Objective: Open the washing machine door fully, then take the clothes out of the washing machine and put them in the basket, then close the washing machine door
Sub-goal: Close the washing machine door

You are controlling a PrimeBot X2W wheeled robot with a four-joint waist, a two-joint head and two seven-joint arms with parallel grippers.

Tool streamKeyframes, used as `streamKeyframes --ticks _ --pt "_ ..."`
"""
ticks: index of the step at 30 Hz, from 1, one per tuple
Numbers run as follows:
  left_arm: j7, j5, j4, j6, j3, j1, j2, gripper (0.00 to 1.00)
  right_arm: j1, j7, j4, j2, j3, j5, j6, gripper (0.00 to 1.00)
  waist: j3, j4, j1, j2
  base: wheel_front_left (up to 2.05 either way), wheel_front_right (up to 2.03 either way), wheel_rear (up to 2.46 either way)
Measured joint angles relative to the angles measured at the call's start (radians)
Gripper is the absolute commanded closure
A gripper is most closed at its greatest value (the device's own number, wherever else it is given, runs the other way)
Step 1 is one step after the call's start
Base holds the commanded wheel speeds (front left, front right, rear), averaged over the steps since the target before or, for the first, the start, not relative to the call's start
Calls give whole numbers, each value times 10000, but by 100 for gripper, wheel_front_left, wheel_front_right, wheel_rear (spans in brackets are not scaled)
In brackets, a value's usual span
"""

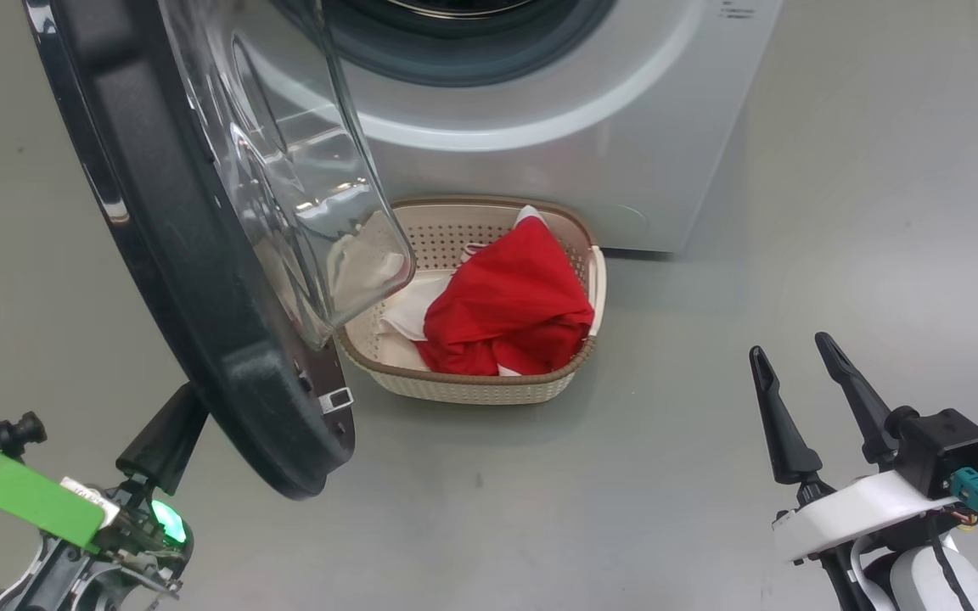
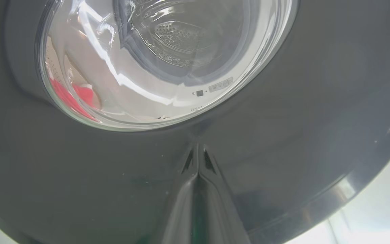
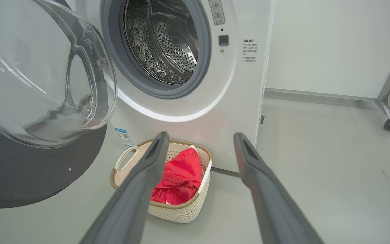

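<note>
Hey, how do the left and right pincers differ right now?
The left pincer is shut; the right pincer is open. The left's tips meet the door's black face; the right hangs free above the floor, empty. Both are long and dark.

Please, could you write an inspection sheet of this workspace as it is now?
Surface: grey floor, few dark marks.
Job's things: washing machine door open; washing machine, drum looks empty; clothes in the basket before the machine.
Clutter: nothing seen.
Grippers: left gripper shut, tips against the door's outer face; right gripper open, empty.
Cables: teal connector at right wrist.
Surroundings: white wall, wheeled metal leg.
</note>
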Motion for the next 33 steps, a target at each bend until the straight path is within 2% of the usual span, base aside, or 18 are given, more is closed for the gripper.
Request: streamKeyframes --ticks 18,33 --pt "410 541 205 0 -523 -129 -12 100 -200 -238 345 213 115 84 31 0 -75 -1617 0 0 0 0 0" --pt "508 857 1081 0 -1030 -1796 -104 100 -504 -453 564 372 150 176 94 0 229 -2709 0 0 0 0 0"
